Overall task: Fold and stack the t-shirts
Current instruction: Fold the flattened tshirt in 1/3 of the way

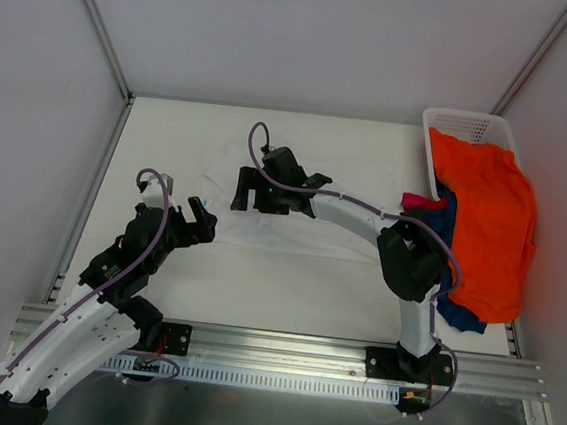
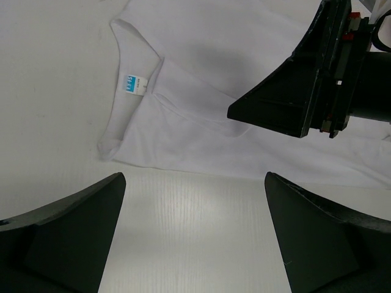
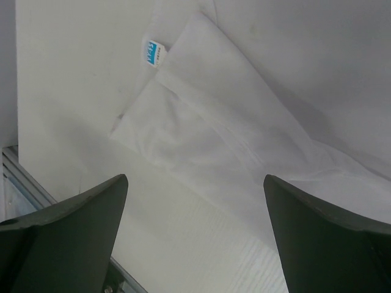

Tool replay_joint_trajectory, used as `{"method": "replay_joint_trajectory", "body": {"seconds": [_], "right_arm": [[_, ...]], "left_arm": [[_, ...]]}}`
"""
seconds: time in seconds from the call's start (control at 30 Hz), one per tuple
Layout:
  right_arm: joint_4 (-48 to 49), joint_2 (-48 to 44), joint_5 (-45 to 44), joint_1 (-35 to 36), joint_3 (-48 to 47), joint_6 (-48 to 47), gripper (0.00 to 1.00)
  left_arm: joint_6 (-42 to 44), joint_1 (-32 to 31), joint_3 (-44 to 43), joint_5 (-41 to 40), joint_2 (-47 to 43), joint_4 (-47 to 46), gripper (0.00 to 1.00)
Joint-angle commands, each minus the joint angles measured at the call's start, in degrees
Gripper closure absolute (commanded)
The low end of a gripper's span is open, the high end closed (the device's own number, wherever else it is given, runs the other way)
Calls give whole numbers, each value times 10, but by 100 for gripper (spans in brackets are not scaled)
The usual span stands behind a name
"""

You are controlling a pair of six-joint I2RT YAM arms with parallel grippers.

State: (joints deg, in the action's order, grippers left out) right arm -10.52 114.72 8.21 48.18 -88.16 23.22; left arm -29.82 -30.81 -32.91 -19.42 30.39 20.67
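Left tool [image 1: 202, 222]: its two black fingers [image 2: 67, 238] stand wide apart and hold nothing. It hangs over the bare flat white table [image 1: 286, 288], just beside the near left edge of the plain white cloth t-shirt [image 1: 297, 232].
Right tool [image 1: 250, 197]: its fingers are wide apart too, with nothing between them. It hangs low over the left part of the white t-shirt. It does not touch the cloth.
Both tools: they are near each other but apart. The left wrist view shows the right tool up at its right side, above the cloth.
White t-shirt: it lies spread out in the middle of the table, partly under the right arm. A flap of cloth lies folded over near the neck.
Tag: a small blue and white tag [image 2: 133, 83] sits at the neck edge, facing up.
Orange t-shirt: the big bright orange cloth t-shirt [image 1: 488, 222] lies over the white plastic lattice basket [image 1: 468, 123] and hangs down its near side.
Blue t-shirt: the navy blue cloth t-shirt [image 1: 460, 312] lies under the orange one and peeks out at its left side and near end.
Pink t-shirt: a bit of the small magenta cloth t-shirt [image 1: 417, 200] shows just left of the pile, touching the blue one.
Basket: it stands at the far right of the table. Only its far rim and wall show.
Rail: a silver metal rail [image 1: 280, 348] at the near edge holds both arm bases.
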Motion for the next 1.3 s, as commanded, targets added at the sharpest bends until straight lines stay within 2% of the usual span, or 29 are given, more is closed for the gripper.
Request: {"method": "replay_joint_trajectory", "body": {"seconds": [0.0,0.17,0.63,0.77,0.87,0.9,0.93,1.07,1.13,1.17,1.27], "right_arm": [[-24,-12,-46,0,0,-29,2],[-54,5,-64,-5,-14,-26,3],[-40,14,-79,8,10,4,5],[-34,23,-79,12,12,15,8],[-29,31,-79,15,14,19,16],[-27,33,-79,15,14,19,24],[-27,36,-79,15,13,20,28],[-28,45,-79,15,4,20,35],[-32,51,-79,15,0,17,41],[-33,52,-79,15,-5,17,47],[-38,60,-97,14,-11,13,53]], "left_arm": [[-12,-4,6,18,-10,5,1],[-13,-4,9,16,-9,4,1],[-13,-4,11,4,3,3,1],[-12,-5,12,2,5,3,1],[-12,-6,11,3,6,4,1],[-12,-5,10,2,6,4,1],[-12,-6,11,2,7,3,1],[-12,-6,10,1,10,3,1],[-12,-5,10,2,11,3,1],[-12,-6,10,3,11,3,1],[-12,-6,9,2,10,3,1]]}}
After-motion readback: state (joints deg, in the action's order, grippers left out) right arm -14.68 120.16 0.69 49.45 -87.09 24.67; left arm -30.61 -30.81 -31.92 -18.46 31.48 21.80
